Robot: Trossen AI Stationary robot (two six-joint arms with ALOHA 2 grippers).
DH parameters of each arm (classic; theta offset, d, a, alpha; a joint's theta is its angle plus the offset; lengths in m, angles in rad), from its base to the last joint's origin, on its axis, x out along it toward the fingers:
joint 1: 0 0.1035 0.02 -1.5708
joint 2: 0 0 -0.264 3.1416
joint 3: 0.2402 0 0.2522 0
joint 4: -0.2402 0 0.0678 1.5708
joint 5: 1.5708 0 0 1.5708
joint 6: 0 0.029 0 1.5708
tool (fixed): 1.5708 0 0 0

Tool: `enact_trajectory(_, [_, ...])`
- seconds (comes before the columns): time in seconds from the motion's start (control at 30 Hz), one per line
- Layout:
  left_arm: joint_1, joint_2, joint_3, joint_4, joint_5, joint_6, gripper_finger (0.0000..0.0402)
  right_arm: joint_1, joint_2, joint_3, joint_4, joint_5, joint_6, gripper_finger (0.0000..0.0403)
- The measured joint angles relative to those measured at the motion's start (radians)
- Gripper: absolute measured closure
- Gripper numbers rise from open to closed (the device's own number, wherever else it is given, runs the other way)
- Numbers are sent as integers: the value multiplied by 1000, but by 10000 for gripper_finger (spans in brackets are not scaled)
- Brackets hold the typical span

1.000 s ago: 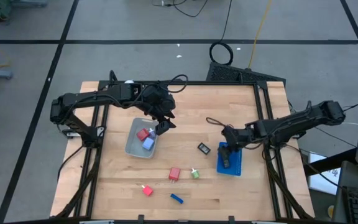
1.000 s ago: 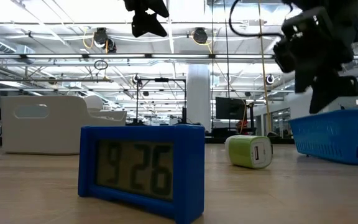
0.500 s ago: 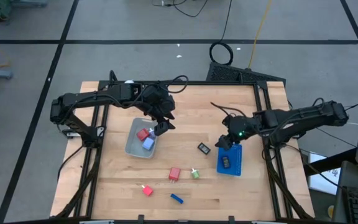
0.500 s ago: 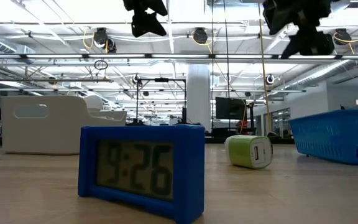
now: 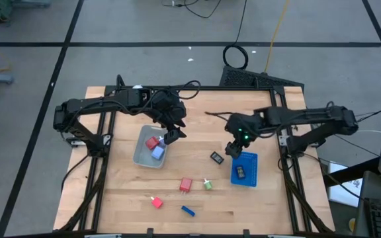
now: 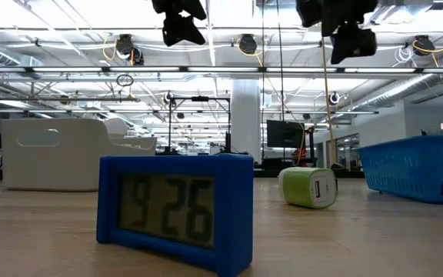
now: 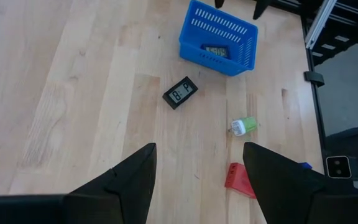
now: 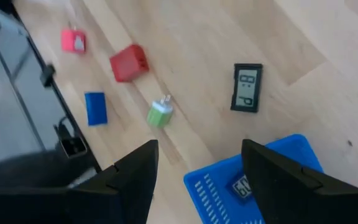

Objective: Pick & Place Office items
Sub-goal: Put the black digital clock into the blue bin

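Note:
Both grippers hang open and empty, high above the table. My left gripper (image 5: 172, 135) (image 7: 199, 152) is over the far right corner of the grey tray (image 5: 141, 157), which holds a red item (image 5: 152, 142) and a lavender item (image 5: 158, 152). My right gripper (image 5: 233, 149) (image 8: 197, 149) is over the far left corner of the blue tray (image 5: 251, 178), where a black item (image 5: 241, 173) lies. On the wood lie a black clock (image 5: 217, 157), a red block (image 5: 186, 184), a green plug (image 5: 208, 184), a small red item (image 5: 156, 201) and a blue clock (image 5: 188, 211).
Black frame rails (image 5: 284, 119) run along the table's left and right sides. In the low view the blue clock (image 6: 175, 208) stands close in front, with the green plug (image 6: 308, 187) and the blue tray (image 6: 414, 177) behind it. The black clock lies between the two trays.
My right gripper has risen from inside the blue tray to well above it and has gone toward the table's left and far edges, rolling as it went. The black item now shows in the blue tray where the gripper stood.

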Motion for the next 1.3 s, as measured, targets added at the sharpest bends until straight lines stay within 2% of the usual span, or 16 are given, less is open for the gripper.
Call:
enact_trajectory(0.23, [1, 0, 0, 0, 0, -3, 158, -28, 134, 110, -115, 18, -150, 181])
enact_trajectory(0.57, [4, -2, 0, -35, 0, -2, 158, -36, 279, 113, -186, 25, -324, 181])
enact_trajectory(0.87, [17, -36, 0, -58, -9, 13, 158, -35, 339, 113, -133, 47, -433, 181])
enact_trajectory(1.07, [53, -75, 0, -122, -11, 28, 158, -21, 390, 114, -76, 44, -446, 181])
enact_trajectory(1.3, [99, -138, 0, -187, -37, 54, 158, 84, 467, 177, -96, 75, -375, 181])
